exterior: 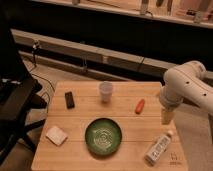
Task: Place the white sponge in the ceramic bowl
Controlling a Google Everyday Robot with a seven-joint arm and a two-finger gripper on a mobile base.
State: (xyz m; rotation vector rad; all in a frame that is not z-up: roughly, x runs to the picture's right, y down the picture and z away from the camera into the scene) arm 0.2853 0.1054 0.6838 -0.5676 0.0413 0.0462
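Observation:
The white sponge (56,135) lies flat near the front left corner of the wooden table (80,155). The green ceramic bowl (103,135) stands at the front middle of the table, empty, to the right of the sponge. My white arm comes in from the right, and my gripper (166,117) hangs pointing down over the table's right edge, far from the sponge and to the right of the bowl. It holds nothing that I can see.
A white cup (105,91) stands at the back middle. A black rectangular object (69,99) lies back left. An orange carrot-like object (140,105) lies right of centre. A white bottle (159,148) lies at the front right, below the gripper. A dark chair (15,107) stands left.

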